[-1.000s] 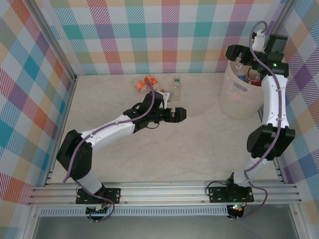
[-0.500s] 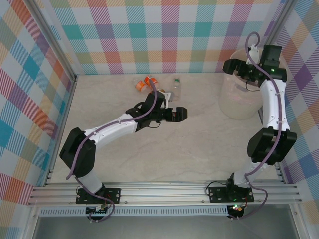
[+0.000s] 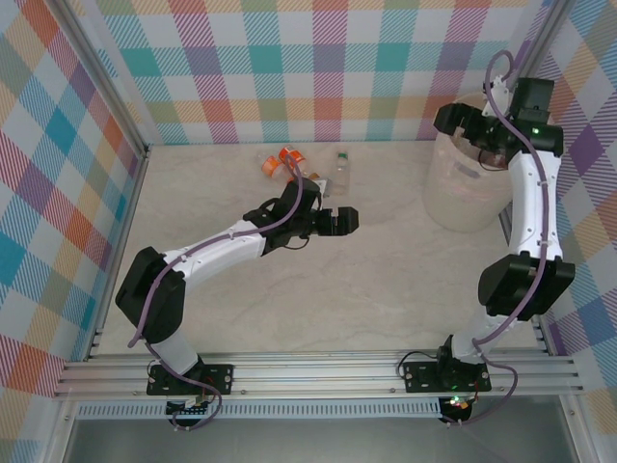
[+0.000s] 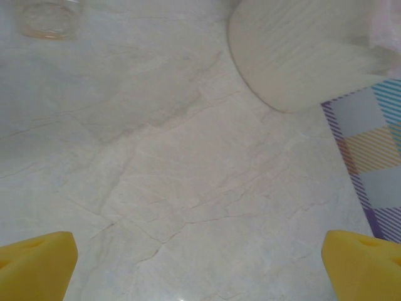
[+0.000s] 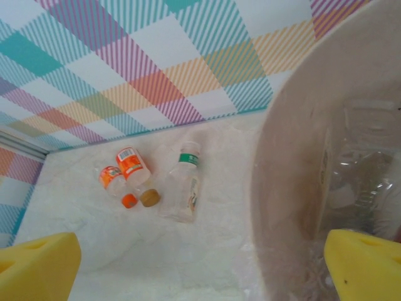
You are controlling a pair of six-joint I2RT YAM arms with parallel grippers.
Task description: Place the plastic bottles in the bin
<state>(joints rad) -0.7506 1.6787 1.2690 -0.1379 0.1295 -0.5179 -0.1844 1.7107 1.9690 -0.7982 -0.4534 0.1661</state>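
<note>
Two orange-labelled plastic bottles [image 5: 133, 164] [image 5: 111, 177] and a clear one with a green band [image 5: 183, 188] lie together near the back wall. From above the same group shows as orange bottles [image 3: 284, 159] and the clear bottle [image 3: 340, 164]. The cream-white bin [image 3: 463, 193] stands at the right, with clear bottles [image 5: 369, 169] inside it. My right gripper [image 3: 469, 130] hovers open over the bin's rim [image 5: 276, 163], yellow pads [image 5: 37, 263] wide apart. My left gripper [image 3: 339, 221] is open and empty over bare table, just in front of the lying bottles.
The left wrist view has the bin's wall [image 4: 307, 50] ahead to the right and the base of a clear bottle [image 4: 47, 15] at the top left. Checked walls [image 3: 308, 68] close the table at back and sides.
The right wrist has lowered and shifted slightly toward the front over the bin. The left arm has barely moved. Both grippers stay open.
</note>
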